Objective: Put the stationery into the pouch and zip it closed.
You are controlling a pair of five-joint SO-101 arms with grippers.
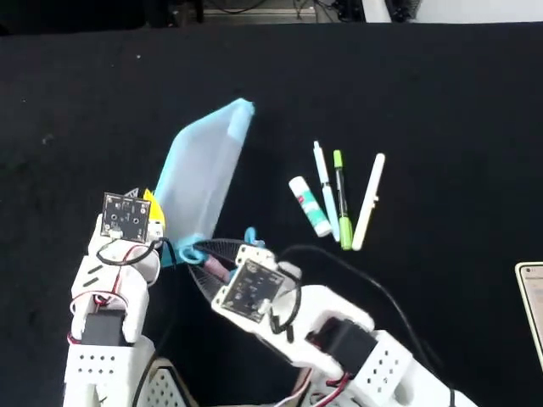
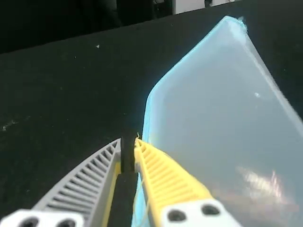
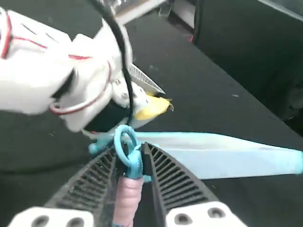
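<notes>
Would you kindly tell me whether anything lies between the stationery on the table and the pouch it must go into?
Nothing visible lies between them: only bare black table separates the glue stick and three pens from the pouch. The right gripper sits at the pouch's near end, closed on the zip pull.

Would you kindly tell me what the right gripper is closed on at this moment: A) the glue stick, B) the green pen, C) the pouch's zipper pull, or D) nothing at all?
C: the right wrist view shows the right gripper shut on the blue zipper pull of the pouch, while the green pen and glue stick lie apart on the table.
</notes>
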